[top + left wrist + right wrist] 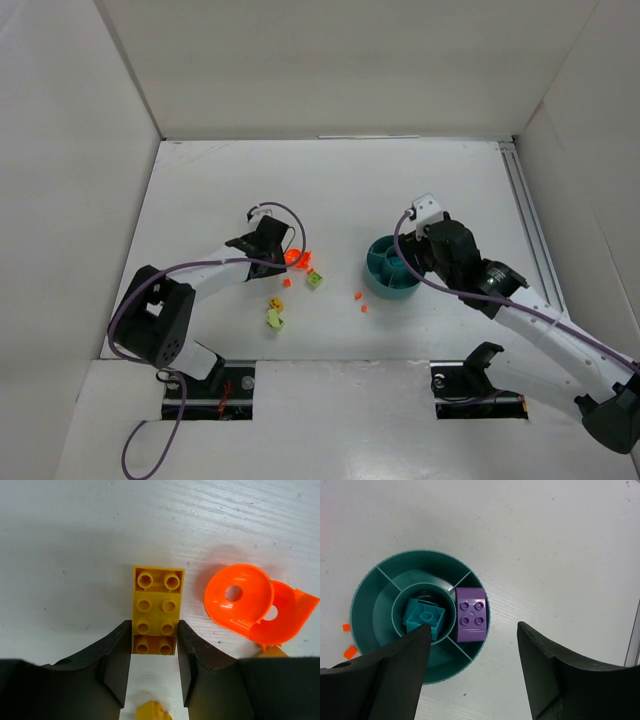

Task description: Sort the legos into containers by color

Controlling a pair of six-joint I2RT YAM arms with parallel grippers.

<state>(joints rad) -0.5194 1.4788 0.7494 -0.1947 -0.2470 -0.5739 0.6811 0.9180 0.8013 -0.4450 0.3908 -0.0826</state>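
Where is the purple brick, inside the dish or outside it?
In: the purple brick lies studs up in a wedge section of the teal dish.

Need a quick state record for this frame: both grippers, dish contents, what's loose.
left gripper: jaws against both sides of yellow brick, which lies on the table
right gripper: open, empty, above teal dish
centre cup: teal brick
one wedge section: purple brick
beside yellow brick: orange round pieces, not touching it
loose: lime green piece, orange bits near the dish
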